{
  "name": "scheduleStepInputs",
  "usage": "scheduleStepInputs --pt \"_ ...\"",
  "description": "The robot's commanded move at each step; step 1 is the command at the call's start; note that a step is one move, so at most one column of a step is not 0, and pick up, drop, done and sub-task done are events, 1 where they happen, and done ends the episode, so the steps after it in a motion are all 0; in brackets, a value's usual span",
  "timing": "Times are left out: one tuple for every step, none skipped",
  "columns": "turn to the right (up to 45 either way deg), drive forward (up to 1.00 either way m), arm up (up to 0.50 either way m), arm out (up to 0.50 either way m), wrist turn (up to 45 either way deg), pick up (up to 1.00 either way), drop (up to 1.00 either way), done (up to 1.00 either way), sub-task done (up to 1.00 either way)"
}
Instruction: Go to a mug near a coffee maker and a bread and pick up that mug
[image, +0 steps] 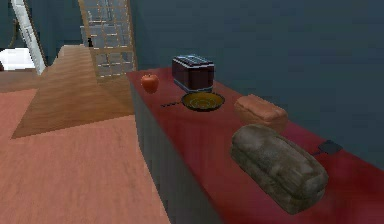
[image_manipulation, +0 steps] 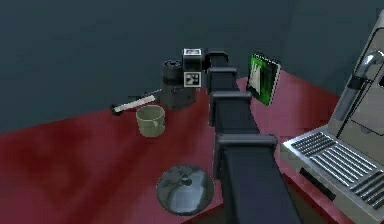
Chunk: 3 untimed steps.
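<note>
The arm (image_manipulation: 240, 140) is a dark, almost black square bar built of stepped box sections, each one slimmer than the last (much like a telescope). At its far end sit two small white squares (image_manipulation: 192, 56) printed with black marks. Beside them, the gripper (image_manipulation: 172, 82) has a dark, rounded body.

A red countertop (image: 205, 140) is seen in the forward view, bordered by a dark teal wall (image: 300, 40). A dark maroon toaster (image: 192, 72) is set at its far end. A round red fruit (image: 149, 82) is placed at the toaster's 8 o'clock, and a dark pan (image: 202, 101) with yellowish contents at its 6 o'clock. A paned door (image: 108, 35) is found at the fruit's 11 o'clock, beyond a wooden floor (image: 70, 150).

In the arm side view a round grey dish (image_manipulation: 183, 188) is laid on the countertop. A pale utensil (image_manipulation: 133, 102) is seen at its 11 o'clock. A green-and-white box (image_manipulation: 263, 78) is stood upright at its 1 o'clock.
</note>
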Motion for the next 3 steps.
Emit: scheduleStepInputs --pt "0.0 0.00 0.00 0.00 18.0 0.00 0.00 0.00 0.00" --pt "0.0 0.00 -0.10 0.00 0.0 0.00 0.00 0.00 0.00" --pt "0.0 0.00 0.00 0.00 0.0 1.00 0.00 0.00 0.00"
